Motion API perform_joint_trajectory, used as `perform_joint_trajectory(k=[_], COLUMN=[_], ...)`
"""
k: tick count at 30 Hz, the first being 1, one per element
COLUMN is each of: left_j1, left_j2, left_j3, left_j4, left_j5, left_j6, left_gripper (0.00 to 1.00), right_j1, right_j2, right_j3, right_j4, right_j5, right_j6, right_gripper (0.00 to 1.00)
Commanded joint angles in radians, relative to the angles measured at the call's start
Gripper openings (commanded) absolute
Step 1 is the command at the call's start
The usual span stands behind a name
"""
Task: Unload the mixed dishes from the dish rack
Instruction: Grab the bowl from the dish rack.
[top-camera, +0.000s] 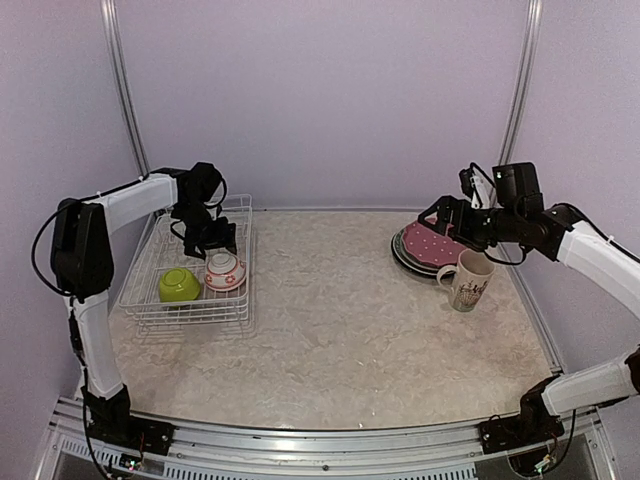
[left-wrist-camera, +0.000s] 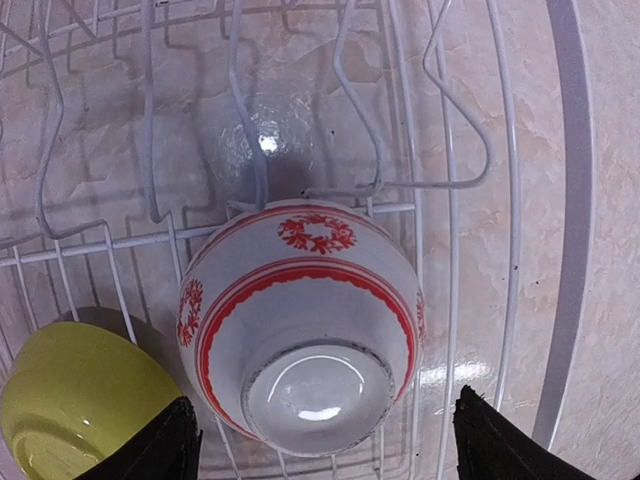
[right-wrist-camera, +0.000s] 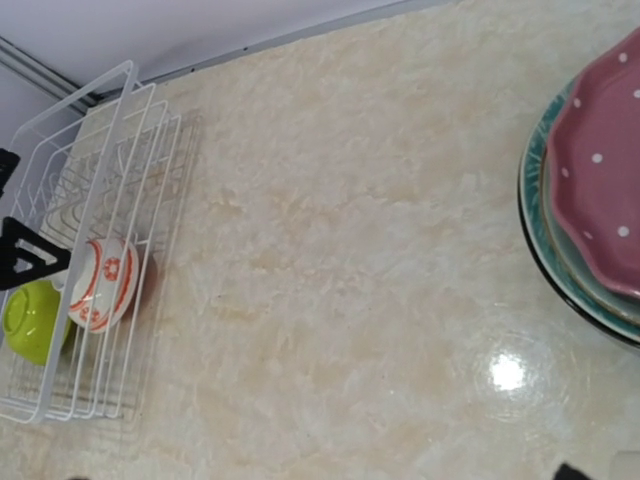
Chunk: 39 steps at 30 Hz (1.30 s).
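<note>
Plates and mug are unloaded beside the spread, empty right gripper; green bowl and white-and-red bowl are yet to be lifted from the dish rack, the latter straddled by the spread left gripper.

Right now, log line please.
left gripper: open, straddling white-and-red bowl | right gripper: open near plate stack | dish rack: holds two bowls

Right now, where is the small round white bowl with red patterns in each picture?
Top external: the white bowl with red patterns sits left, inside the white wire rack.
Left wrist: the bowl is bottom centre, large.
Right wrist: the bowl is far left, mid-height.
Shared landmark: the round lime-green bowl beside it.
</note>
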Motion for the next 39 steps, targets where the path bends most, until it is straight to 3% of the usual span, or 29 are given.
perform_joint_trajectory(k=[1, 8, 17, 33, 39], left_j1=[-0.009, -0.011, -0.015, -0.016, -0.017], left_j2=[0.035, 0.06, 0.084, 0.07, 0.046], left_j3=[0.036, 0.05, 0.061, 0.064, 0.059], left_j4=[-0.029, -0.034, -0.045, -0.051, -0.051], left_j5=[-0.019, -0.016, -0.033, -0.027, -0.027], left_j6=[0.015, 0.018, 0.019, 0.026, 0.027], left_gripper=[0.82, 0.74, 0.73, 0.44, 0.4], right_j1=[0.02, 0.031, 0.041, 0.054, 0.066], right_j2=[0.022, 0.037, 0.045, 0.045, 0.048], right_j3=[0.034, 0.032, 0.019, 0.003, 0.007], right_j4=[0.03, 0.036, 0.051, 0.056, 0.054], right_j5=[0.009, 0.01, 0.007, 0.012, 0.021], right_j6=[-0.01, -0.007, -0.002, 0.008, 0.013], right_gripper=[0.98, 0.98, 0.98, 0.99, 0.99])
